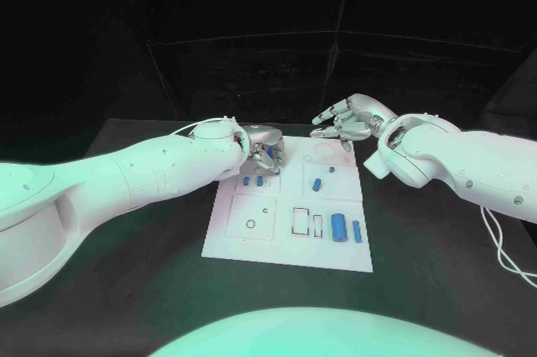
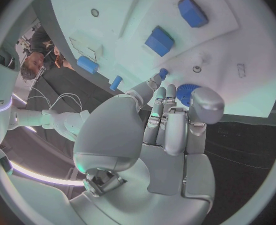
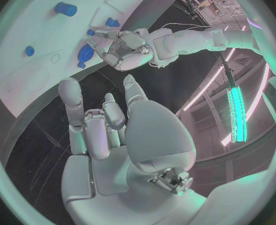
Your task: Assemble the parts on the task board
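The board (image 1: 285, 240) is white, printed with thin black outlines of rectangles and small circles. The parts on it are blue: a long peg (image 1: 340, 225), a thinner one (image 1: 357, 231), a short one (image 1: 318, 185) and a pair of small blocks (image 1: 253, 181). The table (image 1: 134, 287) is black. Both arms are white, and the left hand (image 1: 262, 147) and right hand (image 1: 349, 118) are silver.

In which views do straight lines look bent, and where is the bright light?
Left wrist view: the task board edge curves, fisheye distortion behind the left hand. Right wrist view: the same bending, and a bright green light strip glows past the right hand. Head view: lines stay straight, background dark.
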